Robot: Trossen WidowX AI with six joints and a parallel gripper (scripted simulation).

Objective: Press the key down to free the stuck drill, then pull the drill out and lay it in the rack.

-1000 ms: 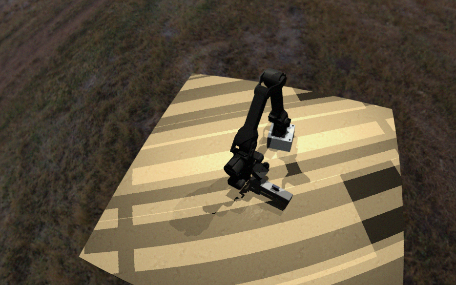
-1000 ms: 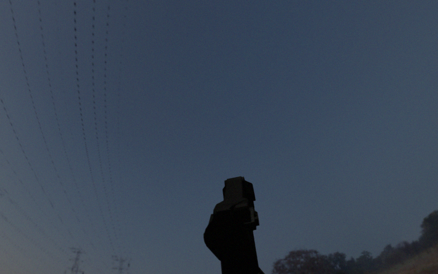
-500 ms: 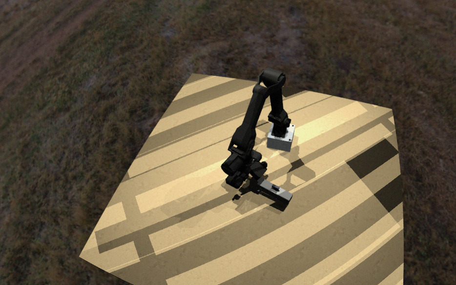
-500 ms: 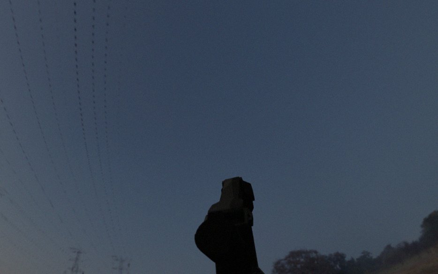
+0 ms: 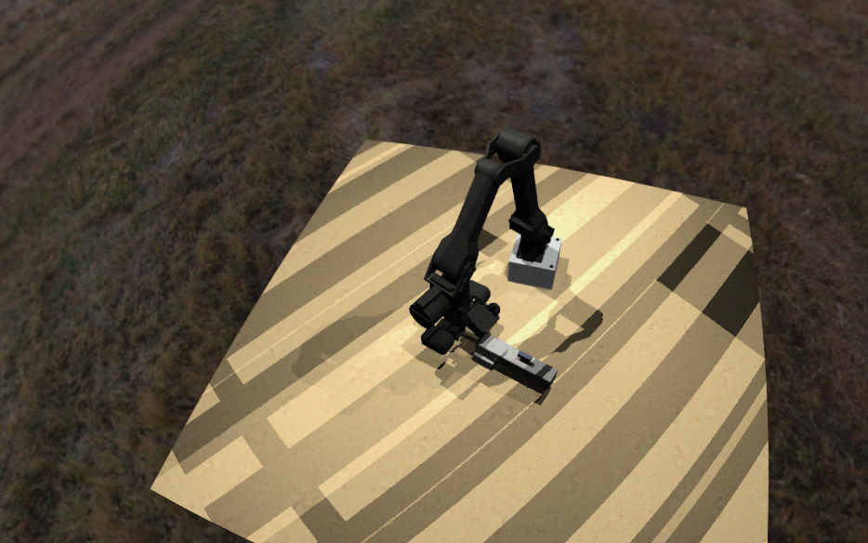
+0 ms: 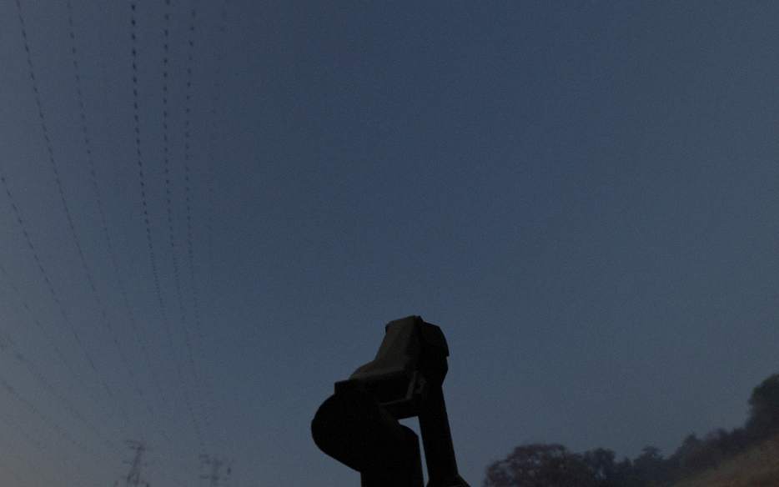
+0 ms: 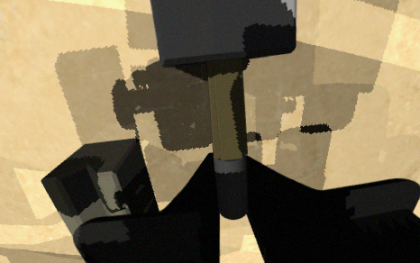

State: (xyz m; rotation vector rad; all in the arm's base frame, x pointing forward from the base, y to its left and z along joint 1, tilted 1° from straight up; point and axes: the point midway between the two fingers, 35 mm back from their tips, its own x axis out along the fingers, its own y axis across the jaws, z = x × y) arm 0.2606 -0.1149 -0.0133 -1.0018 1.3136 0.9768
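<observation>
While no readable writing shows, the end effector [image 7: 232,198] grips the drill [image 7: 227,117] shank.

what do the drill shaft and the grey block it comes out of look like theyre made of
Drill: the exposed shaft looks like dull brass-toned metal, olive-gold with flat facets; its gripped end is dark grey, a pale band between. Block: matte grey, unreflective, metal or plastic, hard to say. Gripper: matte black.

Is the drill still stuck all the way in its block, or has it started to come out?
Partly out. In the wrist view the drill shows a bare olive shaft between the grey block and the gripper shut on its end.
</observation>
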